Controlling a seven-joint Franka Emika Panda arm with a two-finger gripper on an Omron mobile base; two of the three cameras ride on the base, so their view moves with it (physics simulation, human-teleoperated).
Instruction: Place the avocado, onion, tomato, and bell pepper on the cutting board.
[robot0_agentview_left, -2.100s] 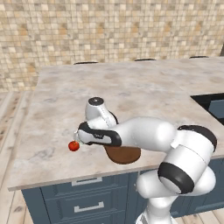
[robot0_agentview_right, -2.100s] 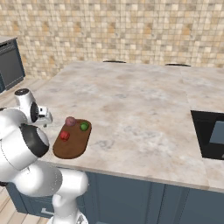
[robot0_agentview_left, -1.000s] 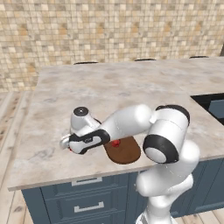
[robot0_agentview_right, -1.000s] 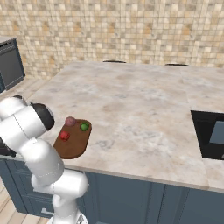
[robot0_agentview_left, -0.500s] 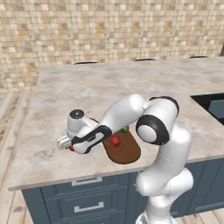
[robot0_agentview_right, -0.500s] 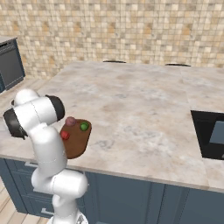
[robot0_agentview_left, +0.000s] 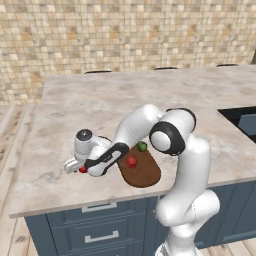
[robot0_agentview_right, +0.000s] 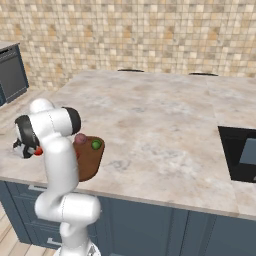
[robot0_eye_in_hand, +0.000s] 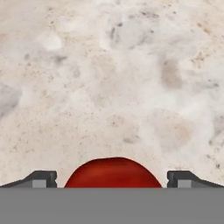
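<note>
Hand (robot0_agentview_left: 75, 166) is beside the cutting board (robot0_agentview_left: 142, 170), toward the table's left edge; fingers spread apart, straddling a red item (robot0_eye_in_hand: 113, 173), not yet clamped. Judged: last item left off the board, either tomato or bell pepper, cannot tell which. Onion (robot0_agentview_right: 80, 139), avocado (robot0_agentview_right: 96, 145) and another red item (robot0_agentview_left: 131, 161) sit on the board, near the front edge. Table (robot0_agentview_left: 100, 100) left of the hand is bare to the left edge; front edge close. Board's near end has open room.

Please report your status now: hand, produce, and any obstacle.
Hand open around red item on counter. Avocado, onion on cutting board. No obstacle.
</note>
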